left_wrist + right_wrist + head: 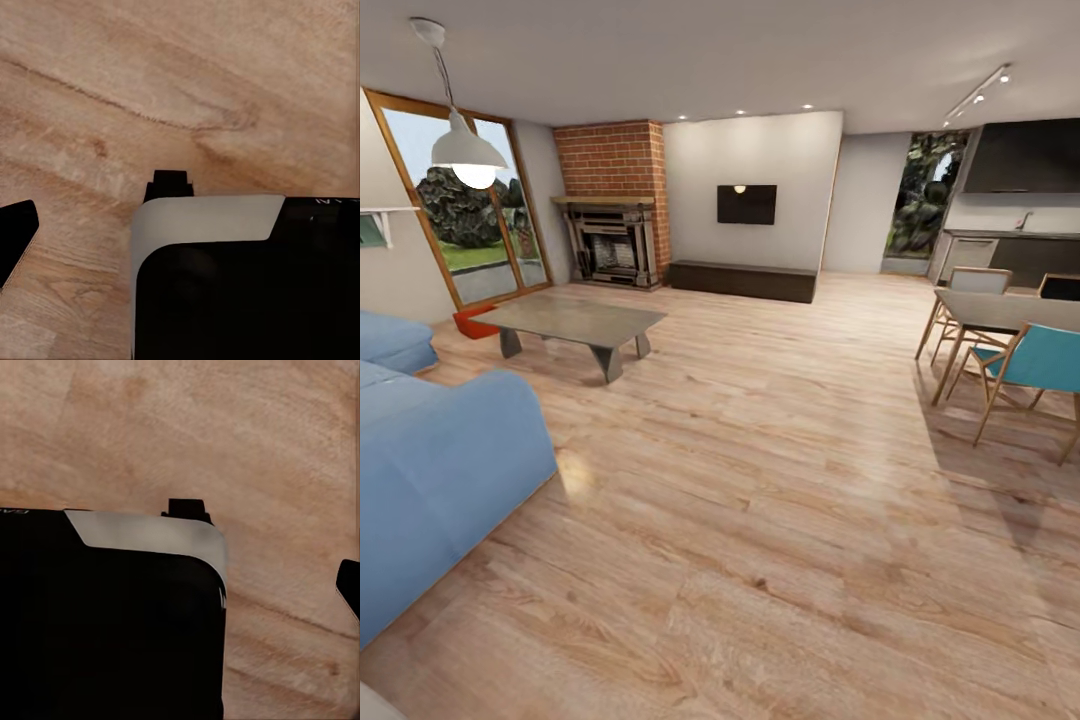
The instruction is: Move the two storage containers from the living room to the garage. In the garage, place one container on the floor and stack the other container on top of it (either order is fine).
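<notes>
One orange-red storage container [476,322] is partly visible on the wood plank floor [760,520] of the living room, at the far left end of the grey coffee table [575,322], near the glass door [460,215]. Only a corner of it shows, so I cannot tell if a second one is beside or behind it. It looks like a thin plastic bin: I judge it light, rather stiff, with smooth walls that can slip. The best hold seems to be on a straight wall near the rim, one pincer on each short side. In front, at the left, stands the blue sofa [430,470]. Further right are the brick fireplace [610,235], a dark wall screen [747,204] and a dining table [1000,310] with a teal chair [1040,365].

In the left wrist view the left gripper [90,210] hangs over bare planks with its two dark fingertips well apart, holding nothing. The right gripper [274,547] in the right wrist view stands the same way, spread and empty. Small white letters sit on the black body of each arm, too cut and small to read. I see no other writing or brand.
</notes>
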Controlling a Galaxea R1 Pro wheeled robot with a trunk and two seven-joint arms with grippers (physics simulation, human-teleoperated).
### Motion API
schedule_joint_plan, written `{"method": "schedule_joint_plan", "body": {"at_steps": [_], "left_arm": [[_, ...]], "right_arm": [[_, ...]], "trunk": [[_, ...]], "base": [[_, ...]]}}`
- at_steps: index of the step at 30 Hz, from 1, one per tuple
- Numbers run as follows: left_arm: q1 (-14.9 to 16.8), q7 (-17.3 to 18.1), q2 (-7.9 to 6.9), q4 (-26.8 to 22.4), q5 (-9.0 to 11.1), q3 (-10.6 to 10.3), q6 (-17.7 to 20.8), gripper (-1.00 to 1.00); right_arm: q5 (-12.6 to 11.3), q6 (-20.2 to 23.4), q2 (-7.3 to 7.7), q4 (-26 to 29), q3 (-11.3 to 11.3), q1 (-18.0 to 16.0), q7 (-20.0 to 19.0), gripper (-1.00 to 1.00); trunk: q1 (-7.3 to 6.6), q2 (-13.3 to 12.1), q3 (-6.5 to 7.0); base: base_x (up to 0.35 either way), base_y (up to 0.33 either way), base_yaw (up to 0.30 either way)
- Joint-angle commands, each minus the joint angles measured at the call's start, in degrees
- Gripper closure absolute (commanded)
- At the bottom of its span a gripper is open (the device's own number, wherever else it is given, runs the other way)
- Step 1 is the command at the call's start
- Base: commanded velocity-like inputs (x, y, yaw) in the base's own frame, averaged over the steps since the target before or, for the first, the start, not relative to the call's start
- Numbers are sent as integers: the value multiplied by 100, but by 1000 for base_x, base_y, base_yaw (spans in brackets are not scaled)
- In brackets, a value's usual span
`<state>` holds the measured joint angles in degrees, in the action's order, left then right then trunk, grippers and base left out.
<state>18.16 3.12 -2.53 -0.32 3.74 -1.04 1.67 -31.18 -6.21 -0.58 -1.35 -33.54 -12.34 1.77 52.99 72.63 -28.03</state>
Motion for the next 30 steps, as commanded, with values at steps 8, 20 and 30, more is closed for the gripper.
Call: {"method": "schedule_joint_plan", "body": {"at_steps": [8,20,30], "left_arm": [[3,22,-2,-3,40,-13,18,-100],[3,22,-2,-3,40,-12,18,-100],[3,22,-2,-7,38,-13,18,-100]], "right_arm": [[-46,-29,-3,-14,-56,-5,8,-100],[-46,-38,-2,-14,-48,-6,9,-100],[-52,-30,-13,-14,-48,-5,9,-100]], "trunk": [[3,2,-5],[3,2,-5],[3,2,-5]], "base": [[321,0,0],[321,0,0],[321,0,-156]]}}
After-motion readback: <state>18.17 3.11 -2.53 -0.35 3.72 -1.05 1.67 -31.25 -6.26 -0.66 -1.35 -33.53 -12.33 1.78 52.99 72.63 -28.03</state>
